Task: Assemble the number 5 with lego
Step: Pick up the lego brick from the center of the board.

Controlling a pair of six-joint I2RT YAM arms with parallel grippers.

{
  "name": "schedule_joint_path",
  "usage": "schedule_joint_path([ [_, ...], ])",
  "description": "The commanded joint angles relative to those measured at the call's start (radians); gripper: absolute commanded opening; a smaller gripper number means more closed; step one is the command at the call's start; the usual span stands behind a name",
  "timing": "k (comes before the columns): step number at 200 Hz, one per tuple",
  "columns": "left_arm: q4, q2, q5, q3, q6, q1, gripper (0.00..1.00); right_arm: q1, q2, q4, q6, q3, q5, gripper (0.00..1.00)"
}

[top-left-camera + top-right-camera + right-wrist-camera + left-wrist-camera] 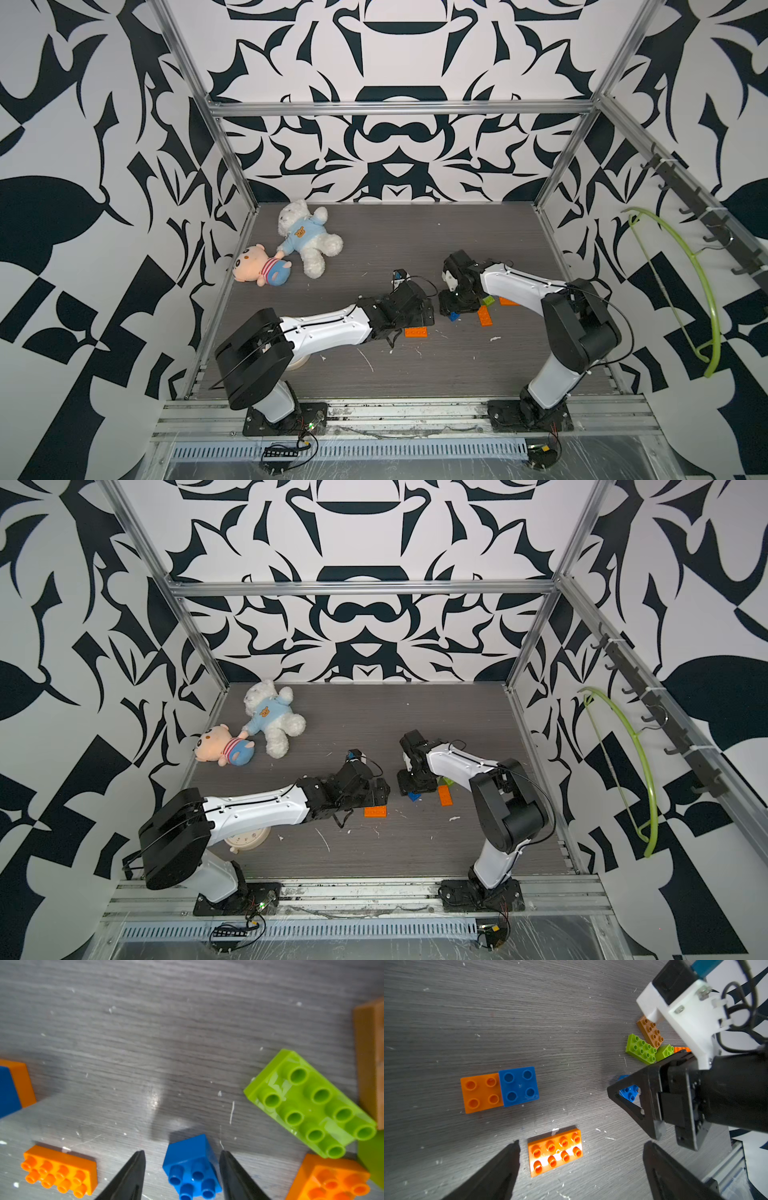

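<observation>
- Lego pieces lie on the grey table (415, 249). One loose blue square (191, 1167) sits studs up between the fingers of the right gripper (182, 1152).
- That gripper stands partly open astride the blue square, with a gap showing on one side, so it grips nothing yet.
- The step in hand looks like picking this square; next the jaws need to meet its flat sides squarely (it sits slightly askew).
- Near the blue square lie a lime green brick (309, 1103) and an orange rectangle (555, 1152); farther off is an orange-and-blue pair (500, 1089).
- The right arm folds forward with its wrist pointing down; the left arm stretches low toward the blue square, with the left gripper (581, 1142) wide open and empty above the orange rectangle.
</observation>
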Motion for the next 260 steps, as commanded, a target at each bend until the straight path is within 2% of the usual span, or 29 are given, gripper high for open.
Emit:
schedule_joint_path([
  [1,-0.017,0.000,-0.016,0.007,0.011,0.000,0.99,0.013,-0.039,-0.027,-0.001,0.019,-0.006,0.54],
  [15,-0.017,-0.002,-0.022,0.001,0.005,0.000,0.99,0.022,-0.037,-0.033,0.003,0.023,0.010,0.50],
  [53,-0.022,-0.011,-0.032,-0.005,0.004,0.000,0.99,0.038,-0.015,-0.068,0.003,0.049,0.066,0.49],
  [88,-0.029,-0.016,-0.040,-0.006,0.000,0.000,0.99,0.052,-0.015,-0.074,0.010,0.051,0.078,0.42],
  [96,-0.030,-0.015,-0.042,-0.008,0.001,0.000,0.99,0.055,-0.016,-0.078,0.012,0.053,0.078,0.42],
  [113,-0.031,-0.015,-0.044,-0.007,0.001,0.000,0.99,0.057,-0.014,-0.082,0.014,0.055,0.080,0.50],
  [136,-0.032,-0.014,-0.044,-0.008,0.001,0.000,0.99,0.059,-0.006,-0.084,0.009,0.053,0.079,0.50],
  [171,-0.034,-0.015,-0.048,-0.008,-0.001,0.000,0.99,0.062,0.011,-0.085,0.005,0.060,0.080,0.45],
  [225,-0.035,-0.015,-0.049,-0.008,-0.003,0.000,0.99,0.067,0.026,-0.087,0.008,0.066,0.094,0.44],
  [260,-0.038,-0.012,-0.047,-0.005,0.000,0.000,0.99,0.068,0.022,-0.082,0.011,0.061,0.095,0.38],
])
